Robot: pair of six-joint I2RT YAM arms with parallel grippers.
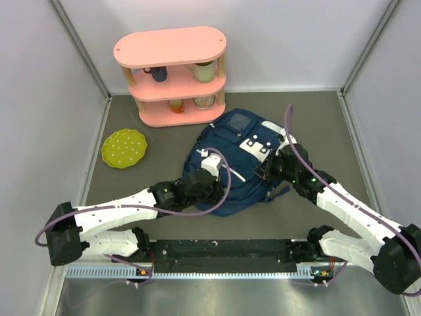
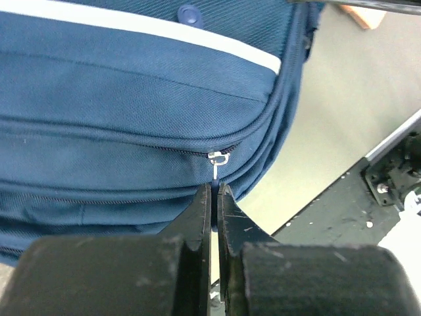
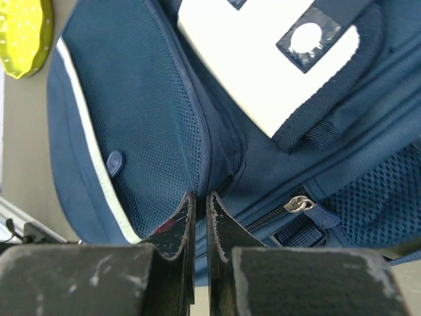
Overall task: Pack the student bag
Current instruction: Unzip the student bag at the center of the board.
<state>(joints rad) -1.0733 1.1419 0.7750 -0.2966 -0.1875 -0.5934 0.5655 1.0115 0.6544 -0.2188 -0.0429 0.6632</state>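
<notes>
The student bag [image 1: 231,153] lies flat on the grey table [image 1: 316,125], in the middle of the floor space, its navy front facing up and its white patch [image 3: 263,59] toward its right half. The left gripper [image 2: 215,191] sits at the bag's near left edge. Its two black fingers are brought together, and the thin metal tab of a zipper pull [image 2: 218,164] runs down from the closed zip line into the slit between the tips, so the tips look pinched on that tab. The bag's white stripe [image 2: 164,33] crosses the fabric above that zip, farther from the fingers. The right gripper [image 3: 200,197] is at the bag's right side, just beside the white patch. Its fingers are together as well, their tips set against the seam where a mesh panel [image 3: 151,118] meets the bag's body. Whether any fabric is caught between them cannot be told. A second zip slider [image 3: 299,204] lies just right of those tips, apart from them. Beyond the bag's far left corner stands a pink shelf [image 1: 172,76], and a yellow-green plate [image 1: 123,147] lies well to the bag's left.
</notes>
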